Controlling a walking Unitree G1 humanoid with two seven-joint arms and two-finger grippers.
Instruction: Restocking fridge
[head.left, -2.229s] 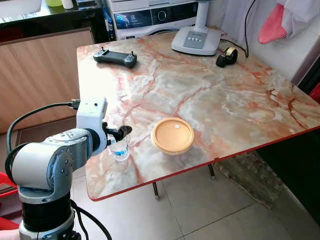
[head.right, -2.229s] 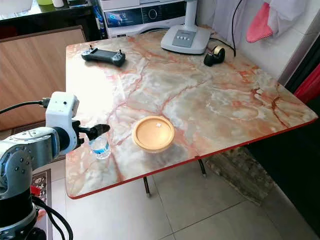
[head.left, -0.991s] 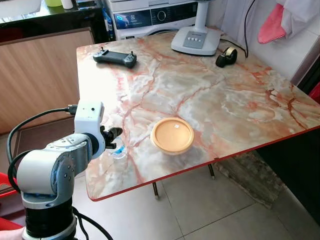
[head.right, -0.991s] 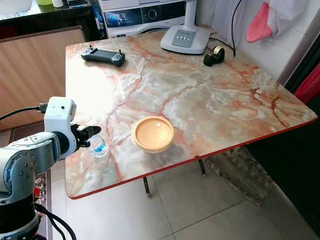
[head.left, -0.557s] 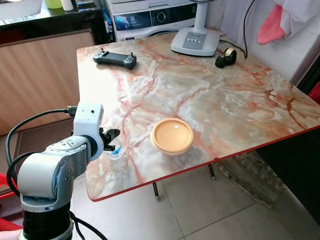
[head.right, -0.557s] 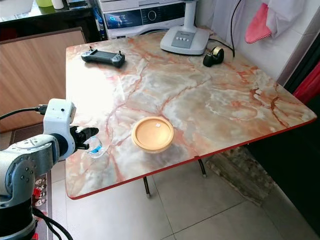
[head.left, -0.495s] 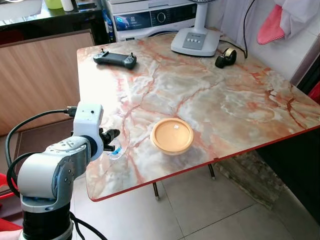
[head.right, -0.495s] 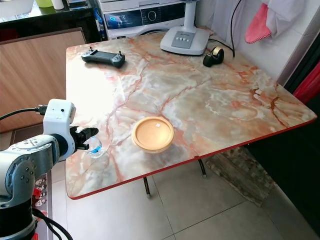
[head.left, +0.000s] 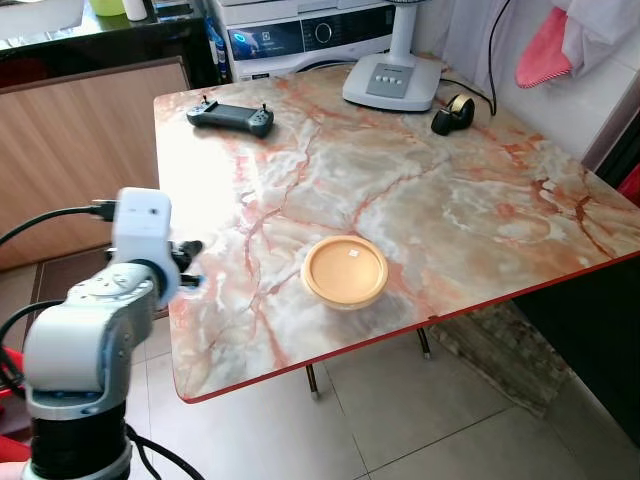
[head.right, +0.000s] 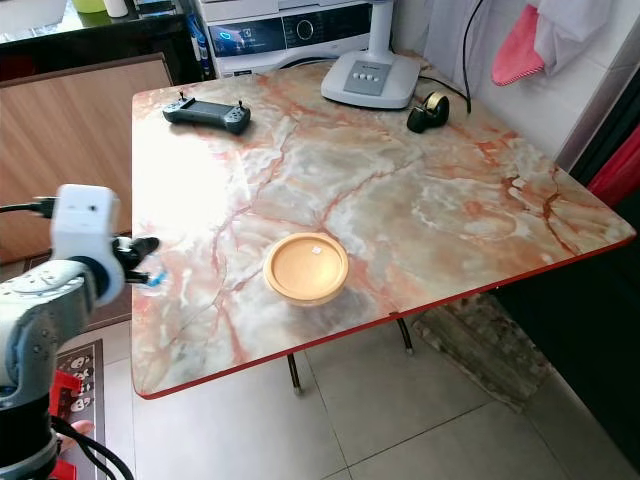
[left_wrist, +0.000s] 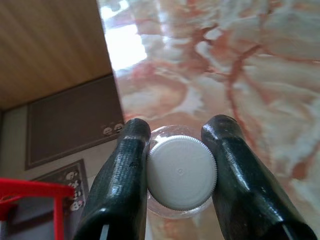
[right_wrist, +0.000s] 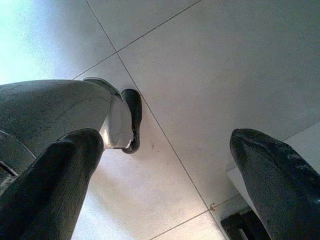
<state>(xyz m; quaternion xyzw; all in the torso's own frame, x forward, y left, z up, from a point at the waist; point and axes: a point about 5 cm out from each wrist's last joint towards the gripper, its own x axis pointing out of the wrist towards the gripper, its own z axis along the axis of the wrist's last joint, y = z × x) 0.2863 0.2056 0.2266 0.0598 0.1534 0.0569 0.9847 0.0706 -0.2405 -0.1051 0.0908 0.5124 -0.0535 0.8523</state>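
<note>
A small clear water bottle with a white cap and blue label is held in my left gripper, whose two black fingers press against the cap's sides. In the head views my left gripper holds it at the left edge of the marble table, partly over the floor. A bit of the blue label shows under the fingers. My right gripper hangs open over the tiled floor with nothing between its fingers.
A round orange bowl sits near the table's front edge. At the back are a black controller, a white fan base and a tape roll. A wooden panel stands to the left.
My left gripper has carried the bottle leftward, from beside the orange bowl to the table's left edge. The bowl and the other table items have stayed put.
</note>
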